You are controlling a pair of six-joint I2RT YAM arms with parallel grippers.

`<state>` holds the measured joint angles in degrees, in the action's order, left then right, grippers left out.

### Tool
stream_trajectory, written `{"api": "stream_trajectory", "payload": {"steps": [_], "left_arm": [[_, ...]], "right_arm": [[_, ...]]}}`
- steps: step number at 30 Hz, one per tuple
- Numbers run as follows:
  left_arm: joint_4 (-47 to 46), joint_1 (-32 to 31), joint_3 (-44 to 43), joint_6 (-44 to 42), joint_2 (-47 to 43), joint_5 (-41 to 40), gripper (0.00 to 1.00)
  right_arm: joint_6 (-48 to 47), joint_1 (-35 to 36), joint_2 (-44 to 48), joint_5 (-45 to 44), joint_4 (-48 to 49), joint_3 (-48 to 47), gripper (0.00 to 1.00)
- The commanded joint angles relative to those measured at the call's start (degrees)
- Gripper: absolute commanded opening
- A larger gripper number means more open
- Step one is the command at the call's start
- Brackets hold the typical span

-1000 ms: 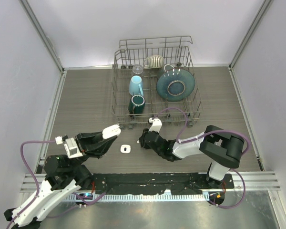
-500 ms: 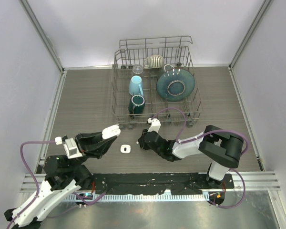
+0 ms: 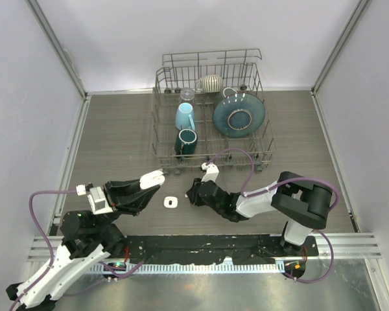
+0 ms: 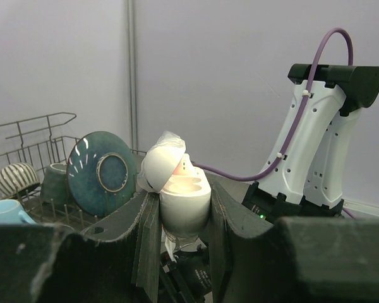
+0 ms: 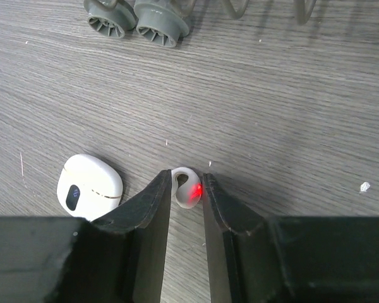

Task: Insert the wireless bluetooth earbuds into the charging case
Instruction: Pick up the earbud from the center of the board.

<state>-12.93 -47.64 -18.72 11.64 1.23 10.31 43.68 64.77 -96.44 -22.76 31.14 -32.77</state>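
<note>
My left gripper is shut on the white charging case and holds it upright above the table with its lid open; it also shows in the top view. My right gripper is down on the table, and its fingers are open around a tiny white earbud that glows red on one side. In the top view this gripper sits just right of a small white rounded piece. That piece has a dark oval mark and lies left of the fingers, apart from them.
A wire dish rack stands behind, with a blue plate, two mugs and a striped bowl. Its grey wheels are just beyond the right gripper. Grey walls close the sides.
My right gripper has crept a little back toward me along the table. The left arm and the case have not moved.
</note>
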Motion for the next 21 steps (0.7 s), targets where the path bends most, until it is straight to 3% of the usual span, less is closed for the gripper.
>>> {"api": "stream_trajectory", "payload": {"steps": [1, 8, 19, 21], "left_arm": [[-1.05, 0.0, 0.0, 0.67, -0.53, 0.33, 0.0], [-1.31, 0.0, -0.09, 0.93, -0.01, 0.42, 0.0], [-2.54, 0.0, 0.17, 1.19, 1.22, 0.42, 0.0], [-2.8, 0.0, 0.18, 1.19, 1.75, 0.42, 0.0]], "right_arm": [[-0.35, 0.7, 0.82, -0.26, -0.81, 1.92, 0.33], [-0.53, 0.88, 0.56, 0.26, 0.15, 2.36, 0.33], [-3.25, 0.97, 3.45, 3.07, 9.28, 6.05, 0.17], [-4.48, 1.06, 5.11, 3.6, 12.27, 7.46, 0.08]]}}
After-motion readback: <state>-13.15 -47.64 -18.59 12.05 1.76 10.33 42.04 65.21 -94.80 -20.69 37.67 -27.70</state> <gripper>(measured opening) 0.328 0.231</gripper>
